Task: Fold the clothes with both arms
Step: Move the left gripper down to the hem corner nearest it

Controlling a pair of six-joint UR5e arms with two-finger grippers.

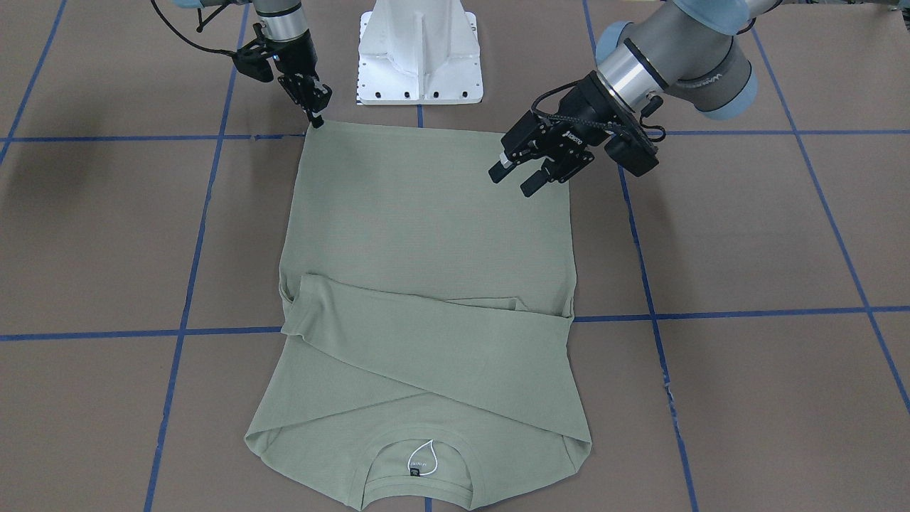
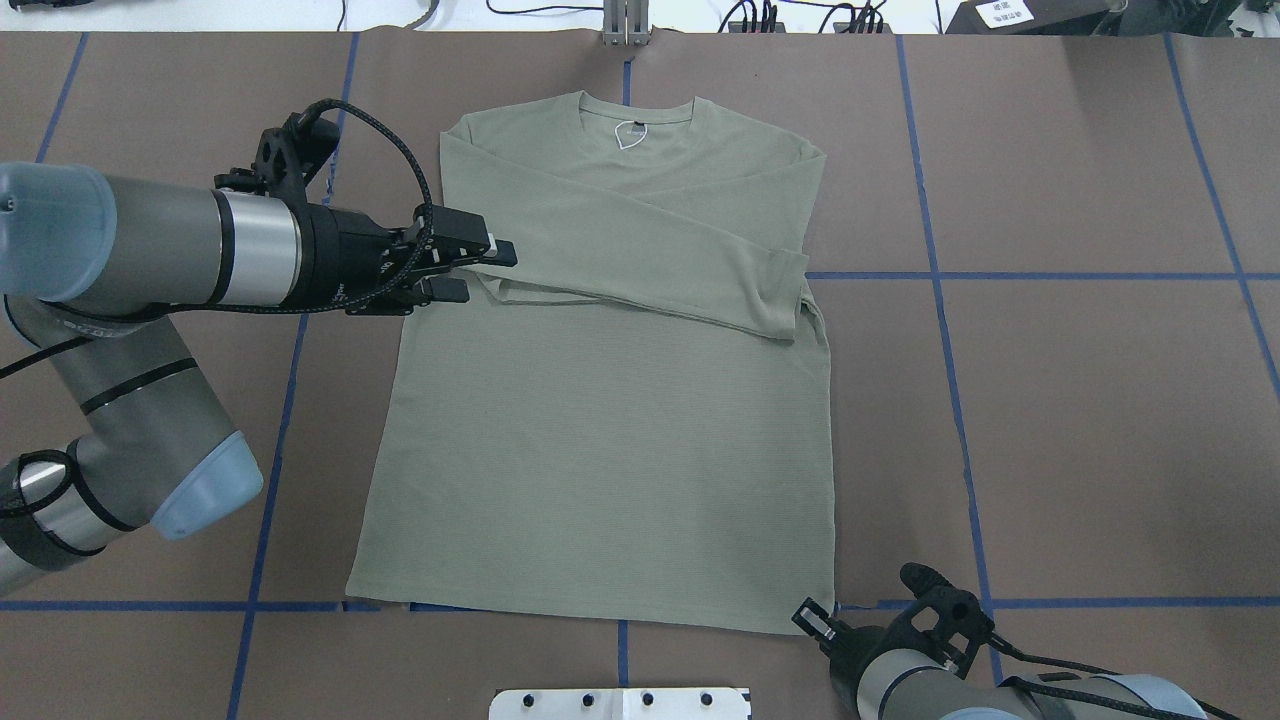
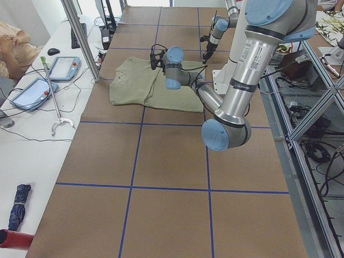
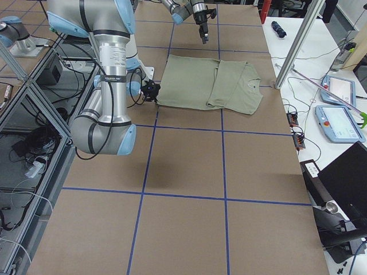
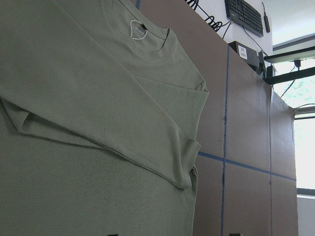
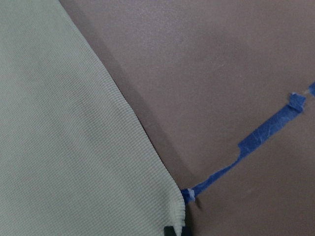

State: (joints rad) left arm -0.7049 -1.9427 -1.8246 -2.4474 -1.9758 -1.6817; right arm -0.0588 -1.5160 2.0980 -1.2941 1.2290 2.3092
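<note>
The sage-green shirt lies flat on the brown table, collar and black neck label away from me, both sleeves folded across the chest. It also shows in the left wrist view. My left gripper is open and empty, held above the shirt's side edge about midway along; in the overhead view it shows over the sleeve fold. My right gripper is down at a hem corner, jaws together on the fabric's tip. The right wrist view shows that corner at the fingertips.
The white pedestal base stands just behind the hem. Blue tape lines cross the table. An operators' side table with tablets and a metal post lie beyond the collar end.
</note>
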